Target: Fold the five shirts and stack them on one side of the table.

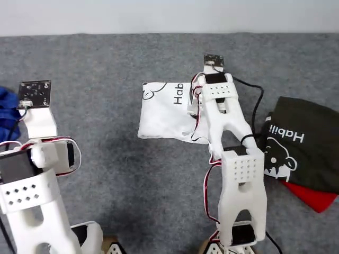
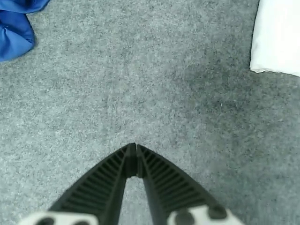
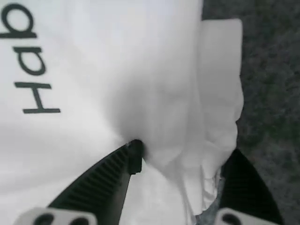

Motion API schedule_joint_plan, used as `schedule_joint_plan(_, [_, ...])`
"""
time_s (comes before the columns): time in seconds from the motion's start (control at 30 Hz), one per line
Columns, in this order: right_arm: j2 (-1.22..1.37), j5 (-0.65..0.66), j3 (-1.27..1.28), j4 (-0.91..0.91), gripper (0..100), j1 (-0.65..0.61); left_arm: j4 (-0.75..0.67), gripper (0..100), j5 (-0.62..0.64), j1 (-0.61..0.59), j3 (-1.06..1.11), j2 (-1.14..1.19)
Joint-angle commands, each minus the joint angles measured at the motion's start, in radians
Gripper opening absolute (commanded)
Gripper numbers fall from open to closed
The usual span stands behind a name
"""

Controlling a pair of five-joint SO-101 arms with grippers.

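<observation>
Right wrist view shows the right gripper [image 3: 187,161] low on the folded white shirt [image 3: 108,61], jaws wide astride its bunched edge. The shirt lies mid-table. The left gripper [image 2: 136,157] hangs closed over the bare grey table [image 2: 197,93].

Soft, even light comes from above. Faint shadows lie on the bench [image 1: 106,58] beside the white shirt [image 1: 164,114]; one darkens the shirt at the right hand [image 3: 185,154].
</observation>
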Motion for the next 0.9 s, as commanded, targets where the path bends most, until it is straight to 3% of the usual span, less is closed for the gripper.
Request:
schedule_joint_plan(0.0, [-0.007,0.008,-0.043,-0.005,11.5,-0.019,0.017,0,-0.011,-0.003,-0.004,-0.021])
schedule_joint_plan(0.1, [-0.007,0.11,-0.043,0.01,0.3,-0.027,0.017,0,-0.011,-0.003,-0.004,-0.021])
schedule_joint_plan(0.27, [-0.053,0.176,-0.043,0.117,1.0,-0.022,0.017,0,-0.012,-0.003,-0.004,-0.02])
schedule_joint_plan(0.6, [-0.159,0.457,-0.043,0.42,1.0,-0.067,0.017,0,-0.012,-0.002,-0.004,-0.02])
schedule_joint_plan(0.87, [-0.157,0.729,-0.043,0.389,1.0,0.125,0.017,0,-0.012,-0.002,-0.004,-0.02])
